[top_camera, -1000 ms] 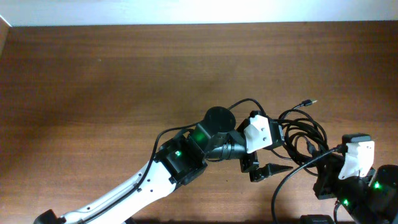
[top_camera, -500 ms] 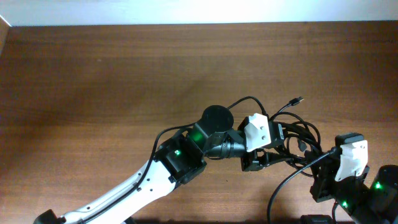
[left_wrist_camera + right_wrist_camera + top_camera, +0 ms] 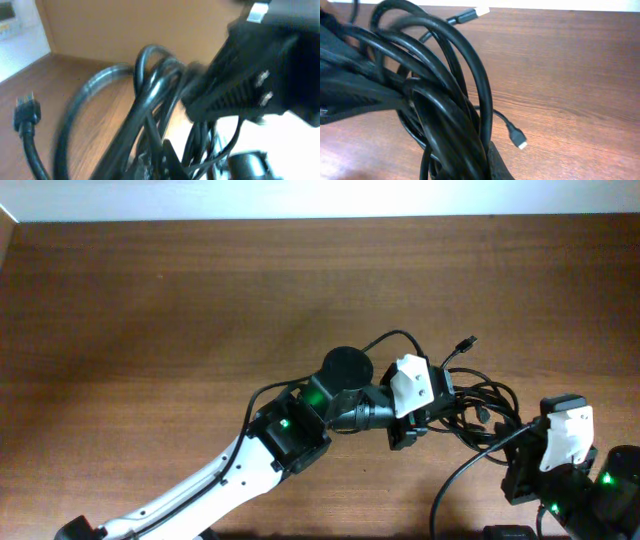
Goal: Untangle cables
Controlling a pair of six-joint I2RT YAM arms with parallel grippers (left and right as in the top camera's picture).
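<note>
The left gripper (image 3: 405, 438) is clamped shut on the near edge of the cables (image 3: 485, 402). Its wrist view shows several black strands bunched right at its fingers, so it seems to have pinched a few cords, not just one. One loop rises just above this gripper, and a loose end with a plug (image 3: 466, 342) sticks out beyond it, up and to its right, hanging free in the air. The main knot sits just right of the left gripper, between the two arms, in overlapping loops. Further right, the right gripper (image 3: 492, 167) is also fully closed, with thick loops running down into its fingers. A thin cord with a small plug (image 3: 519, 141) hangs in the air just ahead of it. Holding the bundle from opposite sides probably lets one arm anchor it while the other draws strands out. The free plug ends suggest where a cord could slip through, but the knot looks far from undone.
</note>
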